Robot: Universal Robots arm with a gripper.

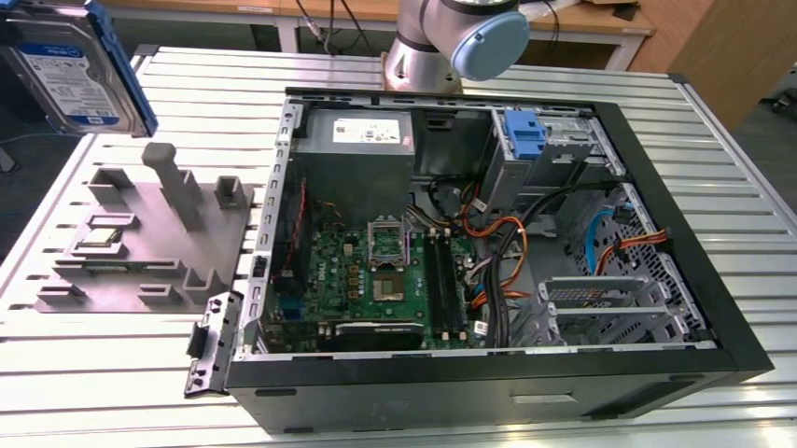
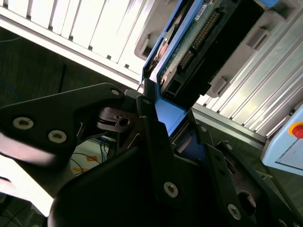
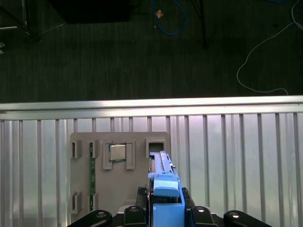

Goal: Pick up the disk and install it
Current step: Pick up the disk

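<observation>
The disk [image 1: 75,65], a silver-grey drive with a white-and-blue label and blue side rails, hangs in the air at the exterior view's far upper left, above the grey fixture [image 1: 137,243]. In the second wrist view my gripper [image 2: 170,118] is shut on the disk's blue rail, and the disk's circuit-board side [image 2: 199,38] faces the camera. In the first wrist view the disk [image 3: 163,179] stands edge-on between the black fingers of my gripper [image 3: 165,203], over the fixture [image 3: 118,189].
An open computer case [image 1: 697,308] lies on the slatted metal table [image 1: 748,149], with the motherboard, cables and a drive cage [image 1: 585,140] carrying a blue latch [image 1: 528,135]. A small chip [image 1: 103,233] rests on the fixture. The arm's base [image 1: 449,47] stands behind the case.
</observation>
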